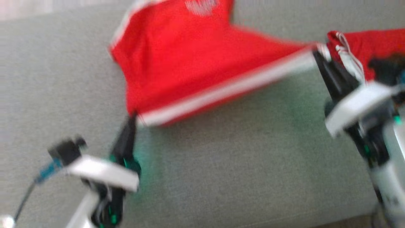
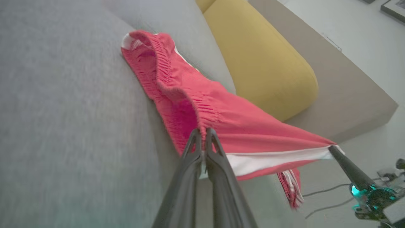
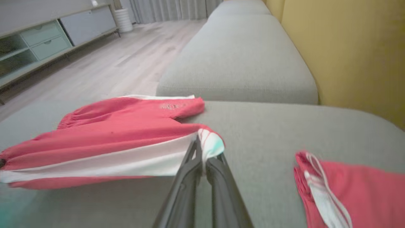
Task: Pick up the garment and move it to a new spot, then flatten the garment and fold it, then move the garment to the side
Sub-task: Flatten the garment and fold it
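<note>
The left gripper [image 1: 131, 122] is clamping the garment [image 1: 190, 63], a pair of red shorts, at its elastic waistband [image 2: 158, 63]. The right gripper [image 1: 319, 55] is pinching the opposite corner at the white stripe [image 1: 227, 91]. Both are closed on cloth. The two are standing well apart, so the near edge is being pulled taut between them. This is judged to be a way to carry the garment spread out and lay it down with few creases. The near edge is hanging above the sofa [image 1: 221, 174] seat, while the far part is resting on it. The head view is blurred, so fine folds cannot be told.

The sofa is offering a grey, woven, slightly soft surface. A second garment [image 1: 379, 44], red and folded, is lying on the seat just beside the right gripper. A yellow cushion [image 2: 262, 63] is running along the back. Beyond the sofa, a pale wooden floor [image 3: 110, 63] and a low cabinet [image 3: 38, 41] are showing.
</note>
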### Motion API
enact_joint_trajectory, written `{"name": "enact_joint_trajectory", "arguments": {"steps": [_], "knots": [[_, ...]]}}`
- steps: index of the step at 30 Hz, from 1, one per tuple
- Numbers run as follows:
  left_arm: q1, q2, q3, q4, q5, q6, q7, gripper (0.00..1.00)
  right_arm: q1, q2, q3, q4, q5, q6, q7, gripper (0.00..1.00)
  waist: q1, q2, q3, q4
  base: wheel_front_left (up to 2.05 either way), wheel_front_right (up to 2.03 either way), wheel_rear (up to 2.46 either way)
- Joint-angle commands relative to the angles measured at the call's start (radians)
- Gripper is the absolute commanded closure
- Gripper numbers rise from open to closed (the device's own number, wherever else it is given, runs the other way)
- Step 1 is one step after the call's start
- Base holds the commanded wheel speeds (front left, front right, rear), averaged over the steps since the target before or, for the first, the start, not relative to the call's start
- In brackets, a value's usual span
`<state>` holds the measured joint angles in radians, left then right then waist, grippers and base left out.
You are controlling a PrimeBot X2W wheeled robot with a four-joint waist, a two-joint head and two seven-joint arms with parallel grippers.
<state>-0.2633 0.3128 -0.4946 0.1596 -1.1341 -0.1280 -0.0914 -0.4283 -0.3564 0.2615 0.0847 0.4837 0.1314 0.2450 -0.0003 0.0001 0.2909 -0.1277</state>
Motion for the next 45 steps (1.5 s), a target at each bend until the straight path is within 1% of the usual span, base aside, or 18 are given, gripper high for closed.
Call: {"name": "enact_joint_trajectory", "arguments": {"steps": [1, 3, 5, 8, 11, 12, 14, 15, 17, 20, 23, 25, 29, 35, 38, 41, 45], "knots": [[0.025, 0.05, 0.022, -0.073, -0.011, -0.002, 0.008, 1.0, 0.084, -0.015, -0.042, -0.082, -0.013, -0.001, 0.046, 1.0, 0.0003, -0.0001, -0.055, 0.028, 0.0, 0.0, 0.0], [0.1, 0.075, 0.002, -0.141, -0.024, 0.003, 0.032, 1.0, 0.196, -0.004, -0.105, -0.167, -0.038, -0.001, 0.121, 1.0, 0.0003, -0.0001, -0.077, 0.039, 0.0, 0.0, 0.0], [0.165, 0.104, -0.017, -0.211, -0.03, 0.029, 0.064, 1.0, 0.308, 0.023, -0.165, -0.263, -0.056, -0.001, 0.202, 1.0, 0.0003, -0.0001, -0.094, 0.047, 0.0, 0.0, 0.0], [0.256, 0.147, -0.037, -0.317, -0.054, 0.077, 0.115, 1.0, 0.458, 0.068, -0.245, -0.398, -0.088, -0.001, 0.321, 1.0, 0.0003, -0.0001, -0.11, 0.051, 0.0, 0.0, 0.0], [0.334, 0.193, -0.051, -0.417, -0.067, 0.137, 0.159, 1.0, 0.567, 0.114, -0.315, -0.508, -0.124, -0.001, 0.412, 1.0, 0.0003, -0.0001, -0.115, 0.053, 0.0, 0.0, 0.0], [0.334, 0.193, -0.051, -0.417, -0.067, 0.137, 0.159, 1.0, 0.567, 0.114, -0.315, -0.508, -0.124, -0.001, 0.412, 1.0, 0.0003, -0.0001, -0.115, 0.053, 0.0, 0.0, 0.0], [0.366, 0.21, -0.059, -0.473, -0.067, 0.169, 0.177, 1.0, 0.608, 0.139, -0.349, -0.57, -0.149, -0.001, 0.45, 1.0, 0.0003, -0.0001, -0.117, 0.057, 0.0, 0.0, 0.0], [0.373, 0.209, -0.06, -0.495, -0.07, 0.177, 0.177, 1.0, 0.615, 0.148, -0.357, -0.594, -0.156, -0.001, 0.458, 1.0, 0.0003, -0.0001, -0.118, 0.059, 0.0, 0.0, 0.0], [0.375, 0.196, -0.056, -0.52, -0.072, 0.187, 0.166, 1.0, 0.606, 0.148, -0.358, -0.622, -0.169, -0.001, 0.465, 1.0, 0.0003, -0.0001, -0.117, 0.066, 0.0, 0.0, 0.0], [0.332, 0.159, -0.054, -0.49, -0.045, 0.221, 0.15, 1.0, 0.541, 0.129, -0.324, -0.632, -0.178, -0.001, 0.456, 1.0, 0.0003, -0.0001, -0.111, 0.084, 0.0, 0.0, 0.0], [0.255, 0.094, -0.054, -0.436, -0.036, 0.23, 0.132, 1.0, 0.438, 0.102, -0.273, -0.604, -0.176, -0.001, 0.45, 1.0, 0.0003, -0.0001, -0.093, 0.107, 0.0, 0.0, 0.0], [0.195, 0.056, -0.051, -0.383, -0.02, 0.233, 0.117, 1.0, 0.354, 0.075, -0.237, -0.56, -0.17, -0.001, 0.438, 1.0, 0.0003, -0.0001, -0.074, 0.124, 0.0, 0.0, 0.0], [0.066, -0.019, -0.045, -0.258, 0.003, 0.224, 0.086, 1.0, 0.164, 0.022, -0.181, -0.424, -0.153, -0.001, 0.372, 1.0, 0.0003, -0.0001, -0.023, 0.167, 0.0, 0.0, 0.0], [-0.11, -0.114, -0.053, -0.077, 0.037, 0.206, 0.057, 1.0, -0.071, -0.004, -0.116, -0.205, -0.137, -0.001, 0.293, 1.0, 0.0003, -0.0001, 0.064, 0.238, 0.0, 0.0, 0.0], [-0.179, -0.155, -0.044, 0.009, 0.052, 0.199, 0.024, 1.0, -0.167, -0.015, -0.072, -0.101, -0.129, -0.001, 0.264, 1.0, 0.0003, -0.0001, 0.102, 0.265, 0.0, 0.0, 0.0], [-0.235, -0.181, -0.038, 0.086, 0.073, 0.197, -0.014, 1.0, -0.248, -0.018, -0.028, -0.002, -0.118, -0.001, 0.238, 1.0, 0.0003, -0.0001, 0.136, 0.284, 0.0, 0.0, 0.0], [-0.288, -0.209, -0.046, 0.16, 0.078, 0.168, -0.038, 1.0, -0.33, -0.018, 0.022, 0.114, -0.104, -0.001, 0.196, 1.0, 0.0003, -0.0001, 0.166, 0.303, 0.0, 0.0, 0.0]]}}
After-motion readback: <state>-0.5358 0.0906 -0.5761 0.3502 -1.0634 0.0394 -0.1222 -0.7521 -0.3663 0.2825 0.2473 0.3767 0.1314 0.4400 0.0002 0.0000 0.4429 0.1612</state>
